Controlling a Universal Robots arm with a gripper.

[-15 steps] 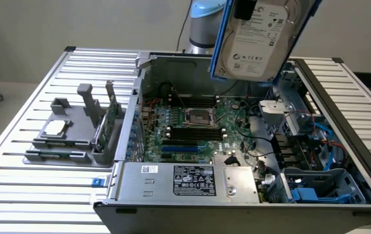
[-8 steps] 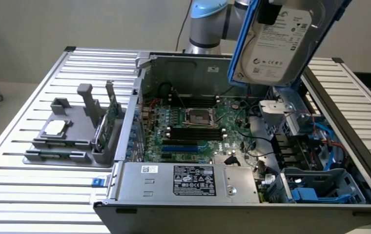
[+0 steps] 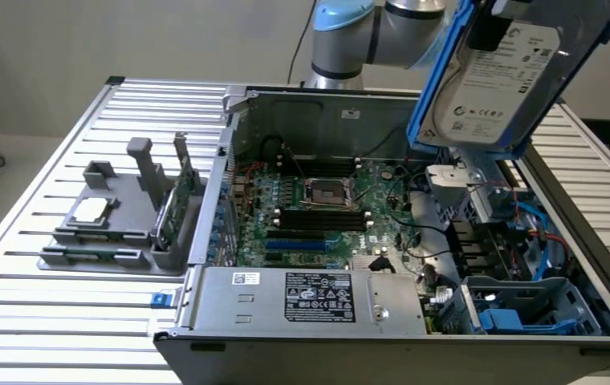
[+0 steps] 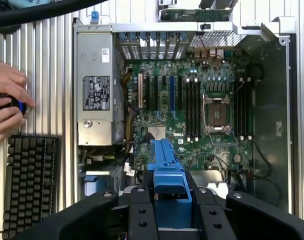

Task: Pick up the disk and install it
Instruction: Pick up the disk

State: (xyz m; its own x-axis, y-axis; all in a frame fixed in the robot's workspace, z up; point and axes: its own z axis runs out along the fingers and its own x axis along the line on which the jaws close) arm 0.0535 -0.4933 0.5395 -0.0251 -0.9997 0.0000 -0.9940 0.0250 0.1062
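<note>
Disk held steeply tilted above the open case, over the side of the case toward the exterior view's right, with its white label facing the exterior camera and its blue frame along the edges. Jaws pinch the disk by the blue frame; in the wrist view the frame sits between the black fingers, directly over the inside of the case. The arm rises behind the back wall of the case. Inside the case, the motherboard lies flat on the floor, and the power supply fills the near corner. A blue drive cage stands in the case's other near corner, below the disk. The case rests on a slatted desk. A grey parts holder sits on the desk just beside the case, toward the exterior view's left. In the wrist view a keyboard lies on the desk beside the power-supply side of the case, with a person's hands next to it.
</note>
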